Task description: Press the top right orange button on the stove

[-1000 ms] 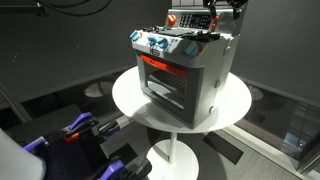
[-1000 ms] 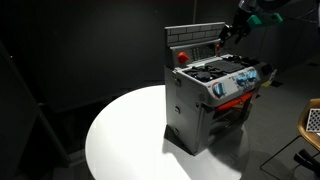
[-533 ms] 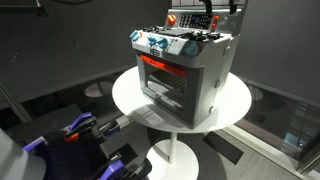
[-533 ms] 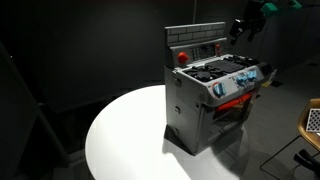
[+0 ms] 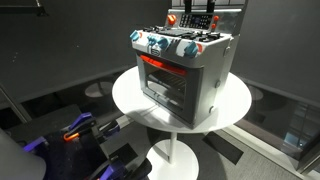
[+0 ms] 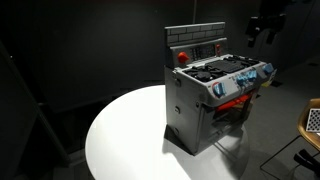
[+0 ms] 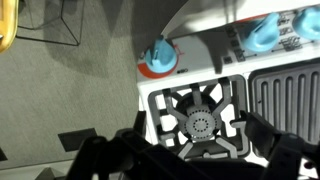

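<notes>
The silver-grey toy stove (image 5: 185, 75) stands on a round white table (image 5: 128, 100) and shows in both exterior views (image 6: 205, 100). Its dark back panel (image 6: 195, 38) carries a red-orange button (image 6: 181, 56), which also shows in an exterior view (image 5: 171, 19). My gripper (image 6: 262, 25) hangs in the air above and beside the stove's knob end, clear of the panel and touching nothing. In the wrist view the gripper (image 7: 195, 140) has its fingers apart, and a black burner (image 7: 200, 122) and blue knobs (image 7: 158, 58) lie below it.
The table (image 6: 130, 130) stands on a single pedestal over a dark floor. Blue and purple equipment (image 5: 75, 130) lies low beside the table. A pale crate-like object (image 6: 312, 120) sits at the frame edge.
The gripper has lifted up and away from the back panel, moving off past the stove's knob end. The stove has not moved.
</notes>
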